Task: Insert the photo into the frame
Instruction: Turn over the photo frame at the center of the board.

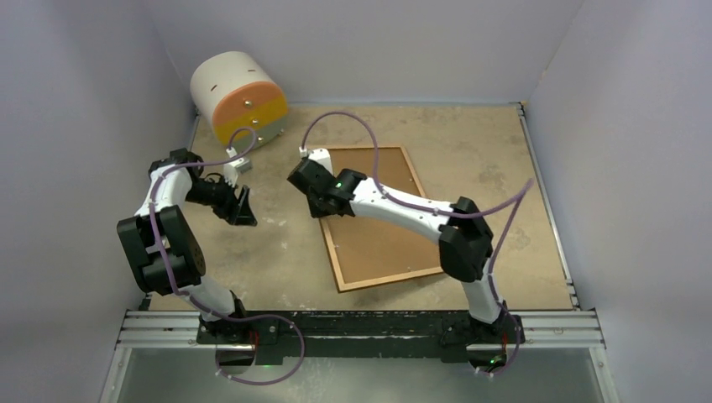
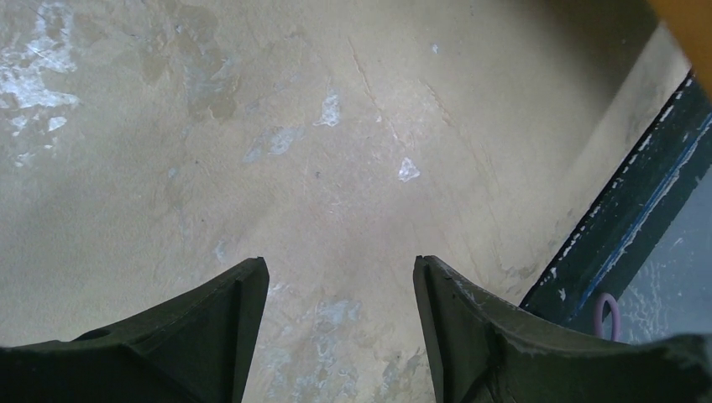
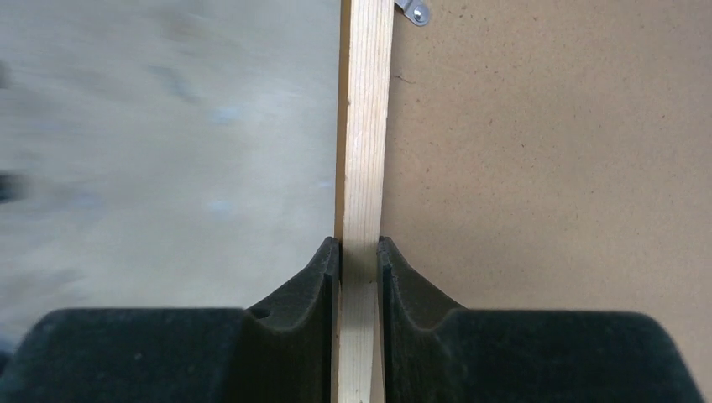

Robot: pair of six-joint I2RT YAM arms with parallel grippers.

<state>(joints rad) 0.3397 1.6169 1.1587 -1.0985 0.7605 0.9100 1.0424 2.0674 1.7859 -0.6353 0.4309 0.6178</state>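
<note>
Pinch on the edge

Right claw (image 3: 359, 252) is clamped on the side rail of the thin orange-brown wooden picture frame (image 3: 367, 126), back up, its gripped side lifted off the sandy table (image 1: 277, 252). Left claw (image 2: 340, 269) hangs apart over bare table. Round white-and-orange drum (image 1: 239, 96) sits behind.

The top view looks steeply down from high behind the near edge, taking in the whole worktop (image 1: 277, 252). The left wrist view hangs low over bare worktop, facing past the left claw (image 2: 340, 336) toward a dark edge strip (image 2: 638, 201). The right wrist view sits closest, sighting past the right claw (image 3: 358, 256) along the frame (image 3: 367, 126), which the top view also shows.
</note>
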